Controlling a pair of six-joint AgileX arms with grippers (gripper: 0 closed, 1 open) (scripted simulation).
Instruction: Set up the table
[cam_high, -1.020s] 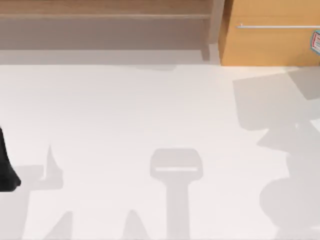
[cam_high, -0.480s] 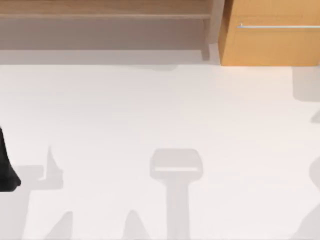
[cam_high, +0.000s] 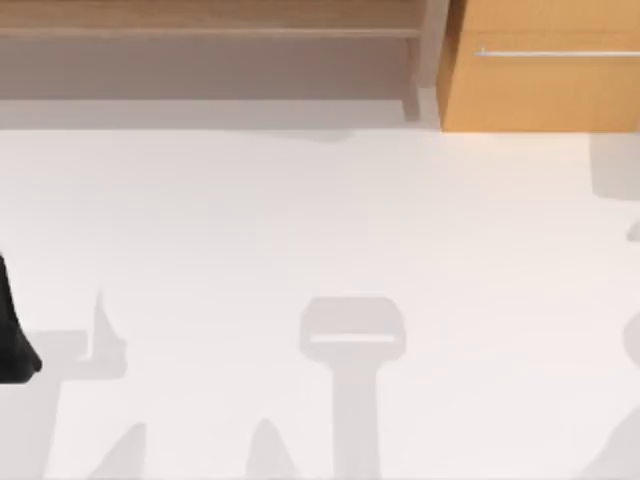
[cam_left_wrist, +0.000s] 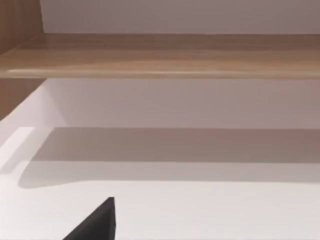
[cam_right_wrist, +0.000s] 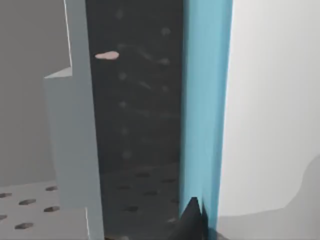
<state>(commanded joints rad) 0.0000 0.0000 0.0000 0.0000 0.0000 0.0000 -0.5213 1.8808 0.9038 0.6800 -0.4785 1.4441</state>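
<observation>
The white table (cam_high: 300, 220) spreads across the top view with nothing standing on it. At its left edge a black part of my left arm (cam_high: 12, 330) reaches in. In the left wrist view a black tip of my left gripper (cam_left_wrist: 95, 225) hovers over the table (cam_left_wrist: 200, 210), facing the shelf. The right wrist view has a black tip of my right gripper (cam_right_wrist: 192, 220) right against a tall object with a light blue edge (cam_right_wrist: 205, 100) and a dark face (cam_right_wrist: 135, 110). Whether the gripper holds that object cannot be told.
A brown wooden shelf board (cam_high: 200, 20) runs along the table's far side, also seen as the shelf (cam_left_wrist: 160, 55). An orange-wood drawer unit (cam_high: 540, 90) with a thin metal bar handle (cam_high: 555, 52) stands at the far right. A grey perforated surface (cam_right_wrist: 30, 205) lies beside the blue-edged object.
A box corner at the top view's right edge and the large shadows under it have moved off to the right, out of the view. The left arm has not moved.
</observation>
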